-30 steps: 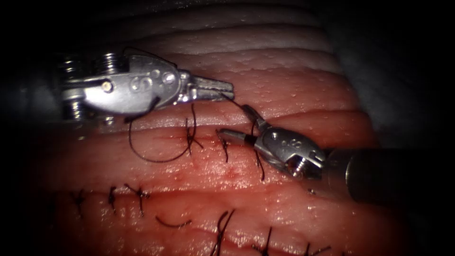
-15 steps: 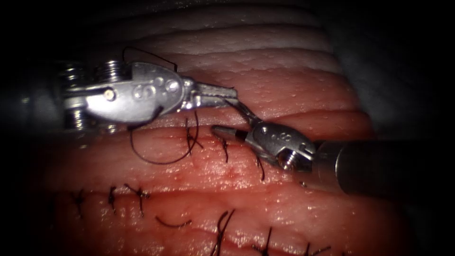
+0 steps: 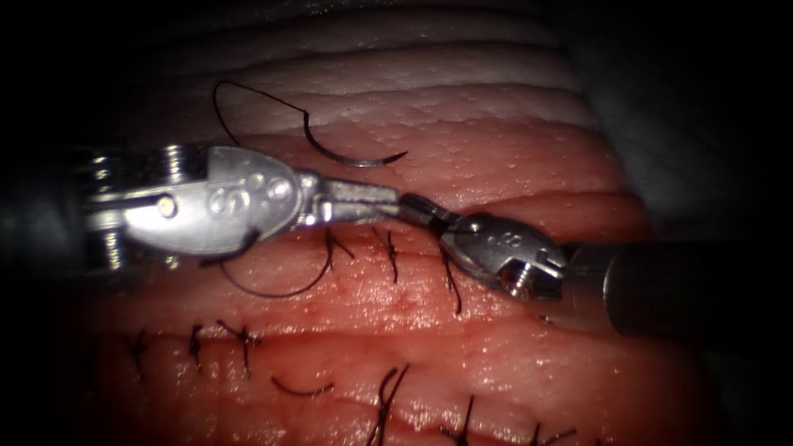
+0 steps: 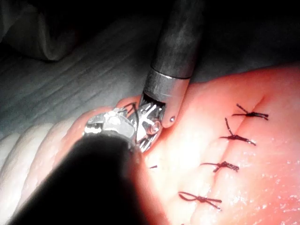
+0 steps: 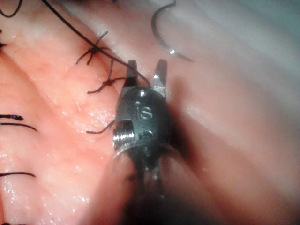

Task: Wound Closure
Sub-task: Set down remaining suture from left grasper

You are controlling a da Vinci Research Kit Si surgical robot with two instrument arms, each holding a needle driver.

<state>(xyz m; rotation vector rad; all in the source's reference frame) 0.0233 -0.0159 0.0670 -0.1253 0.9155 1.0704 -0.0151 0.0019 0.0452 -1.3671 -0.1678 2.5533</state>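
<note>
The curved needle (image 3: 355,157) lies free on the pale tissue (image 3: 462,99) beyond the stitched cut. Neither tool holds it, and it is not in the tissue. Its thread (image 3: 248,89) arcs away from its tail. My left tool (image 3: 372,198) lies across the cut with its jaws shut on the thread. Tip to tip with it, my right tool (image 3: 417,208) has its jaws a little apart. In the right wrist view the thread (image 5: 75,33) runs in between those jaws (image 5: 146,68), and the needle (image 5: 164,35) lies just past them. A slack loop of thread (image 3: 273,289) hangs under the left tool.
Knotted stitches (image 3: 390,252) cross the cut under both tools. A second row of stitches (image 3: 239,337) and a loose piece of thread (image 3: 301,388) lie nearer the camera. In the left wrist view the right tool's shaft (image 4: 173,47) stands close behind my left jaws (image 4: 133,126), with stitches (image 4: 243,113) beside them.
My left tool has dropped lower and slightly left, uncovering the needle on the tissue. The right tool's wide-open jaws have narrowed and moved up to the left tool's tip.
</note>
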